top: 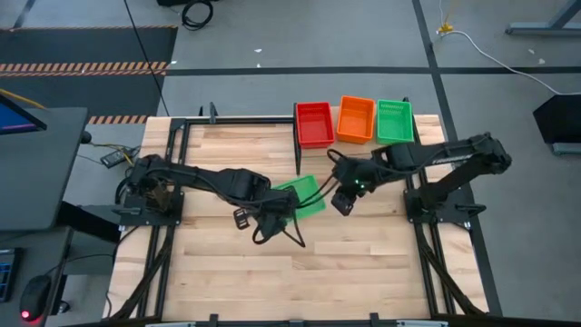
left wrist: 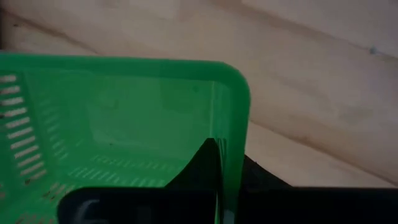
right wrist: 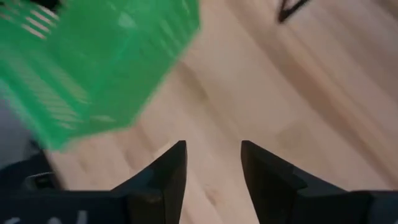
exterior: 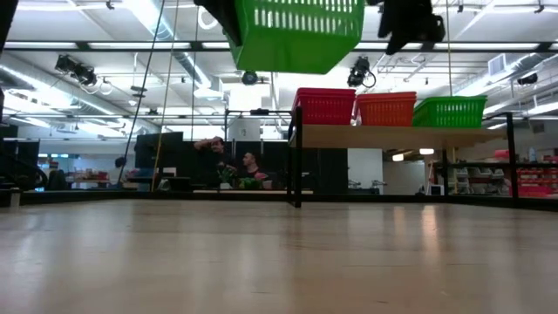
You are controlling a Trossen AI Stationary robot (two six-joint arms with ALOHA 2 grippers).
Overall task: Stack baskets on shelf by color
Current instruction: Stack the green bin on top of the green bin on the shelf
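Note:
My left gripper (top: 283, 211) is shut on a green mesh basket (top: 305, 194), which hangs high above the tabletop in the low view (exterior: 296, 30). My right gripper (top: 343, 202) hovers open just to the right of that basket, touching nothing; its wrist view shows its open fingers (right wrist: 211, 168) over bare wood, with the green basket (right wrist: 93, 68) off to one side. On the raised shelf (exterior: 392, 136) at the far edge stand a red basket (top: 314, 124), an orange basket (top: 355, 119) and a green basket (top: 394, 120) in a row. My left gripper holds the green basket by its side wall near a rounded corner (left wrist: 231, 140). One finger (left wrist: 202, 165) is inside the basket and the other is outside, with the rim between them. The basket is lifted clear of the table and sits roughly level.
The black shelf post (top: 299, 145) stands just beyond the held basket. Open tabletop (top: 363, 263) lies toward the near edge. People sit in the room behind the table (exterior: 231, 166).

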